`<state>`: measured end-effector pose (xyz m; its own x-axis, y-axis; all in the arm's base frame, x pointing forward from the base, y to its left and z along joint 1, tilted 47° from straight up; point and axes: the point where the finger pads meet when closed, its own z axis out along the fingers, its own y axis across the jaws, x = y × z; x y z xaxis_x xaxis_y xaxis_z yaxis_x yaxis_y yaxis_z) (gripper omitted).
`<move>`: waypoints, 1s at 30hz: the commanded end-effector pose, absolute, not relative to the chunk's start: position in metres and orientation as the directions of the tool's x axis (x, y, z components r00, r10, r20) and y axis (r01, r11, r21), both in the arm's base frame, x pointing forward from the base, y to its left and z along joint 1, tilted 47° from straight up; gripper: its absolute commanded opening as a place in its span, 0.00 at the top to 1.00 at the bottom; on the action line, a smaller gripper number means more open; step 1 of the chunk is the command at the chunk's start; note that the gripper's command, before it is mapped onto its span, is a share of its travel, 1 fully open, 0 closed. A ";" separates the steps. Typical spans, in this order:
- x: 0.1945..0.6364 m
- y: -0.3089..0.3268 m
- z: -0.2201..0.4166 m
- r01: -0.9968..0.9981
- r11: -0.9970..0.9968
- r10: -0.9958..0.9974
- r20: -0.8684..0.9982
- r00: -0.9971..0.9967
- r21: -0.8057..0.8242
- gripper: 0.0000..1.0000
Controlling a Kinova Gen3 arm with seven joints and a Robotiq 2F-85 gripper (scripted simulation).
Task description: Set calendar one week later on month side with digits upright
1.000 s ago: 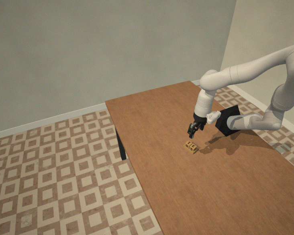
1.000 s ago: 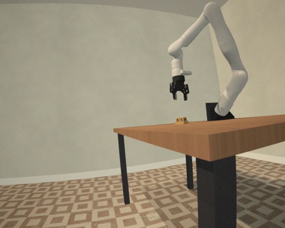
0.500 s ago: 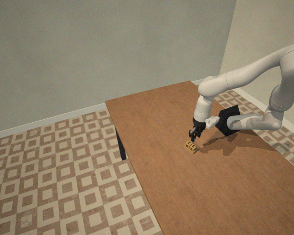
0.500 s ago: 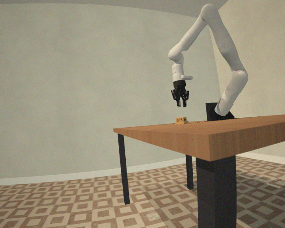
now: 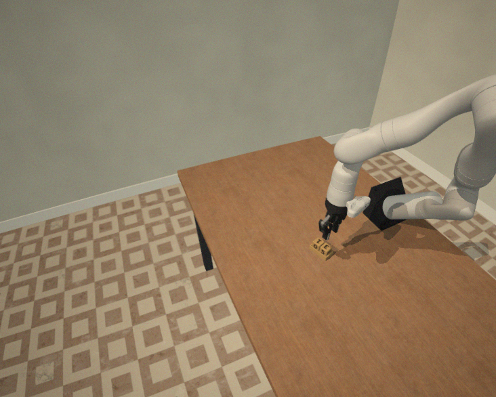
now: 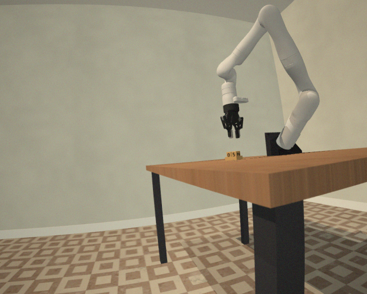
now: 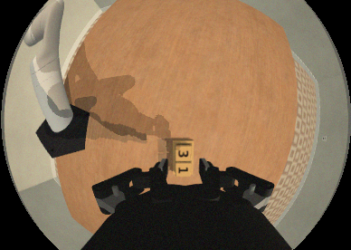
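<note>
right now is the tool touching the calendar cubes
Apart. The exterior view shows the tool hanging above the cubes, with bare wall showing between its fingertips and their tops.

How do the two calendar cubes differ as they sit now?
The left cube shows 0 toward the exterior camera, while the right cube shows 5. On top, the left cube reads 1 and the right cube reads 3. Both are tan, equal in size, upright, side by side, and neither is held.

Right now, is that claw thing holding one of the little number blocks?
No. The gripper hangs above the cubes, its fingers partly closed with nothing between them. Both cubes sit side by side on the table.
</note>
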<state>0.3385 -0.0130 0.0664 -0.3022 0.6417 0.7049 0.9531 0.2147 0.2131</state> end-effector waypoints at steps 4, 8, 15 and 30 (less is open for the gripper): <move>0.339 -0.014 0.067 0.953 0.214 0.643 0.704 -0.302 0.214 0.54; 0.339 -0.014 0.067 0.953 0.214 0.643 0.704 -0.302 0.214 0.54; 0.339 -0.013 0.066 0.953 0.214 0.643 0.704 -0.302 0.214 0.54; 0.339 -0.006 0.059 0.953 0.214 0.643 0.704 -0.302 0.214 0.54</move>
